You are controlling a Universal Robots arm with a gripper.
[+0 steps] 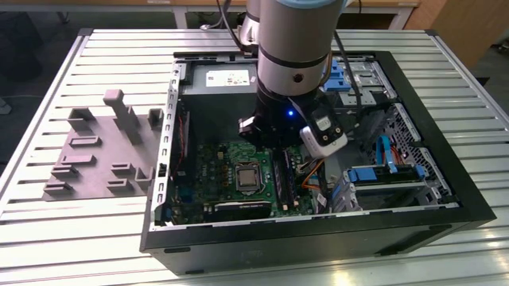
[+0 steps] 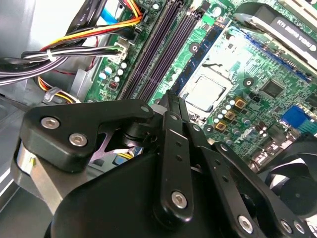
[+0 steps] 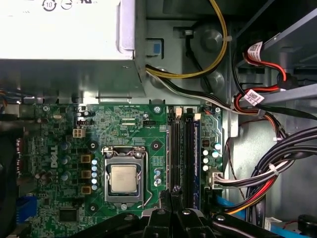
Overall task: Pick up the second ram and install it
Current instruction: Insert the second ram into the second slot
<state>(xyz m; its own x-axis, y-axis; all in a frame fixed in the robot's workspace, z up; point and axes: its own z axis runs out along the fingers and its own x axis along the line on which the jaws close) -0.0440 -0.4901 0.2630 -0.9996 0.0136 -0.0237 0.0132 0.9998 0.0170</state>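
A slatted metal table (image 1: pixel 47 238) carries an open computer case (image 1: pixel 318 238) — inside it the green motherboard (image 3: pixel 129 124) with its processor (image 3: pixel 123 178) and the long memory slots (image 3: pixel 182 148). The gripper (image 2: pixel 173 101) hangs over these slots, fingers together. Second ram — I cannot tell where it is. Beside the case lies a grey tray (image 1: pixel 95 161).

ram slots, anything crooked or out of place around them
Nothing stands out. In the first wrist view the slots run straight and parallel beside the CPU, and the cables lie off to their side, not across them. The gripper hangs over one end of the slots, jaws together.
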